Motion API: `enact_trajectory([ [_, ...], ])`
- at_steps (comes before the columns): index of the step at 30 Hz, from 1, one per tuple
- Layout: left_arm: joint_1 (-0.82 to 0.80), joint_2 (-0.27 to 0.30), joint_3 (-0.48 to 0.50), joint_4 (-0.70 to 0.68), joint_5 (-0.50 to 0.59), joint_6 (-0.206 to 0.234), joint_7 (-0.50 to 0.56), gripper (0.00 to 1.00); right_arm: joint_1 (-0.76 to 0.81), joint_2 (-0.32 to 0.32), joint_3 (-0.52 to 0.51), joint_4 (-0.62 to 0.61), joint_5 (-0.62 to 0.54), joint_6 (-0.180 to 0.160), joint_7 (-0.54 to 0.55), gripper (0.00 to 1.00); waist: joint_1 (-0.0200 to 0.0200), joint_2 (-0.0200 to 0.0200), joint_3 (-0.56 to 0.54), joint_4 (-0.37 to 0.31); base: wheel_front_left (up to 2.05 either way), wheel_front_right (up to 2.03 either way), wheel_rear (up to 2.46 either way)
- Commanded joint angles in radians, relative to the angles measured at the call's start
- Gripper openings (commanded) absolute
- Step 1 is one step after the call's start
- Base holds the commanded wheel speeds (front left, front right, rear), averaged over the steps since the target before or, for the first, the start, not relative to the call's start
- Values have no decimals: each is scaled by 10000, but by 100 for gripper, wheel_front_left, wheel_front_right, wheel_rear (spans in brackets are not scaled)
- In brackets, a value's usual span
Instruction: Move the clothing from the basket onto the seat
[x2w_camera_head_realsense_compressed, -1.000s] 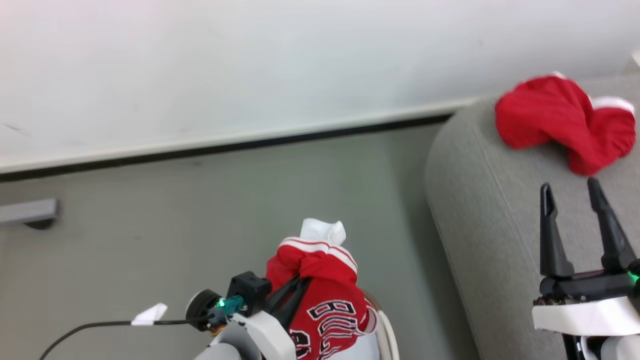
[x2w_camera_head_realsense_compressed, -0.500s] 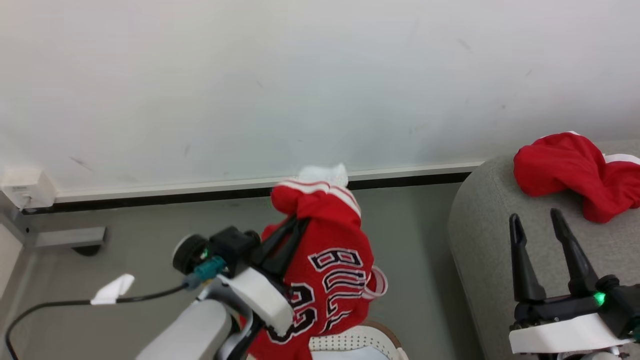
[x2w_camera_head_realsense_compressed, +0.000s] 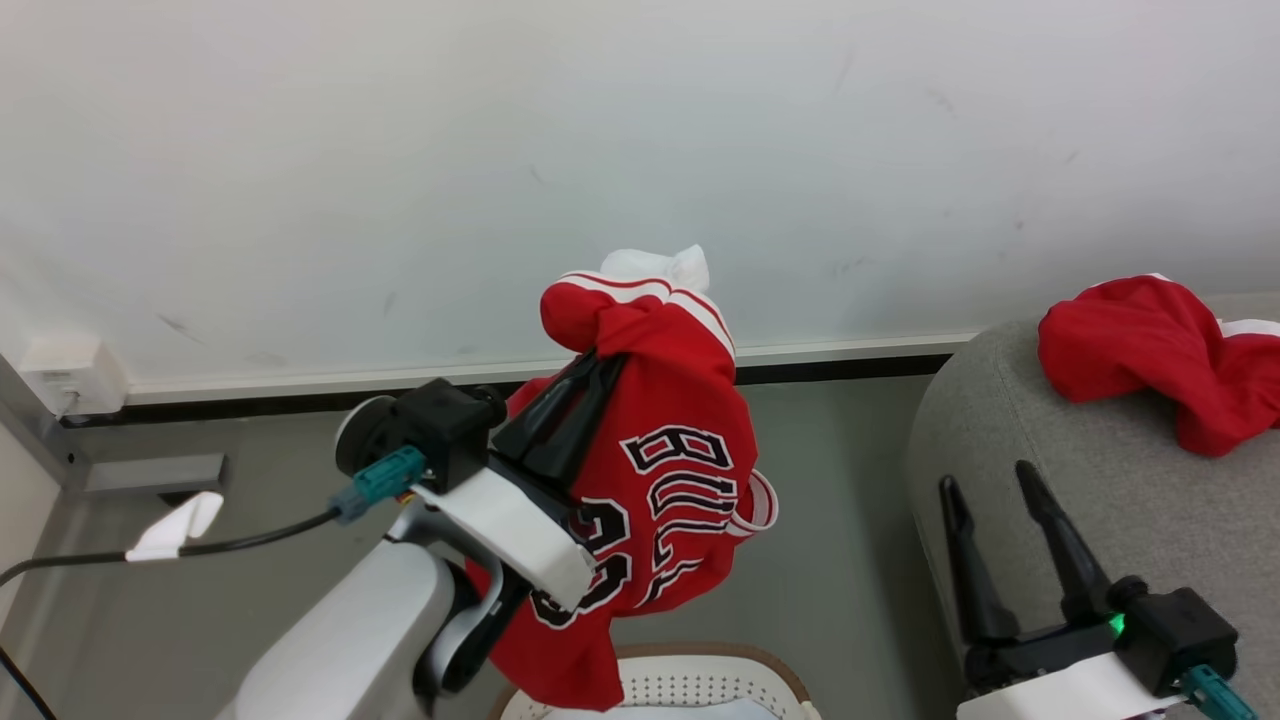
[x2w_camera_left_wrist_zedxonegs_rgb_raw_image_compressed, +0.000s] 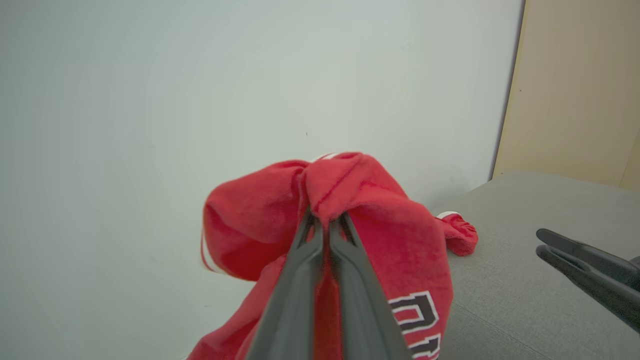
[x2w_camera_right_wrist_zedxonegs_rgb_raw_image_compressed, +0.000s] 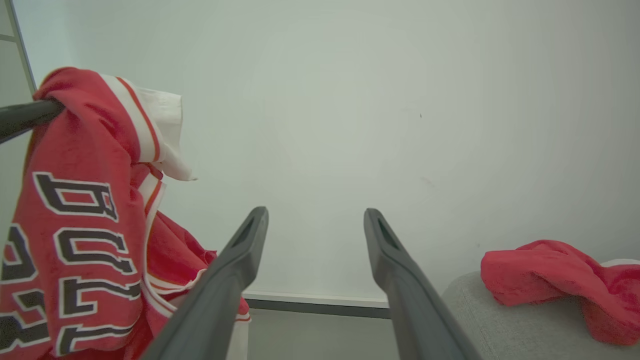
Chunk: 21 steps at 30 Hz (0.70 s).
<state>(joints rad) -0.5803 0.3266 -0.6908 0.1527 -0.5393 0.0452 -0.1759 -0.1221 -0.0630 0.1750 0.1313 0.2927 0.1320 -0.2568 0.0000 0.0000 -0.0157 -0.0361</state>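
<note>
Clenched tight on a bunched fold of the red jersey, just under its white-striped trim, with the left gripper raised before the pale wall and the hem hanging down by the tan rim of the basket. Crumpled on the seat to the right, near its rounded edge: a second red garment. Spread wide and empty over the seat's near side, apart from both garments — the right gripper.

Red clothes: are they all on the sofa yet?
Not yet. One crumpled bright red garment lies on the grey fabric sofa seat. The left arm's fingers are shut on a red jersey with black-and-white lettering, hanging above the white perforated plastic basket. It must reach the seat; the basket's inside is mostly hidden.
</note>
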Motion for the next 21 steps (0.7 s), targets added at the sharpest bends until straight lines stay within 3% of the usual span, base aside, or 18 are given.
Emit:
enact_trajectory([
  [1, -73, 52, 65, -80, -150, 46, -23, 0, -24, -1, 101, 49, 83, -26, -60, 100, 0, 0, -8, 7, 0, 0, 0],
  [9, -223, 9, 247, -274, -318, 106, -83, 0, -207, -44, 885, 151, 61, -26, -86, 100, 0, 0, -66, 178, 0, 0, 0],
  [14, -195, -45, 166, -263, -344, 92, -78, 0, -452, -7, 1881, 224, 341, -26, -68, 100, 0, 0, -135, 335, 0, 0, 0],
  [21, -208, -352, -283, -199, -221, -80, -38, 0, -939, 35, 2988, 1333, 778, -26, 15, 100, 0, 0, -353, 895, 0, 0, 0],
])
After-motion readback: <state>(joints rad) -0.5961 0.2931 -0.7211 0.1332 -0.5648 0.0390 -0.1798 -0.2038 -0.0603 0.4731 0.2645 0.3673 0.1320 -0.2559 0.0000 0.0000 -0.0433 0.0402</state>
